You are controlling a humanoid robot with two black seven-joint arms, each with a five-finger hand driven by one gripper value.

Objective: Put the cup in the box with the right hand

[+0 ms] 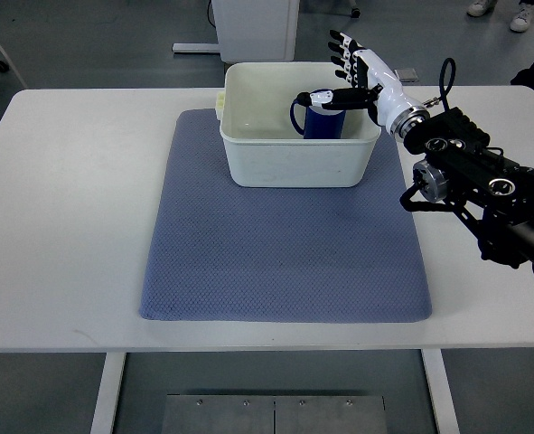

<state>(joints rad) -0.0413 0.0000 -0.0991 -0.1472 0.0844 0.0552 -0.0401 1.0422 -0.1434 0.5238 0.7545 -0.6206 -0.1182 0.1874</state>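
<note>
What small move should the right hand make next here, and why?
Probably withdraw up and back. The blue cup stands upright inside the white box on the mat. The right hand has its fingers spread above the far right rim, with only the thumb reaching toward the cup's rim; whether it touches is unclear. The placing looks done.

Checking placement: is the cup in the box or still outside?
In. The blue cup stands upright inside the white box, below its rim, with the right hand open above it.
</note>
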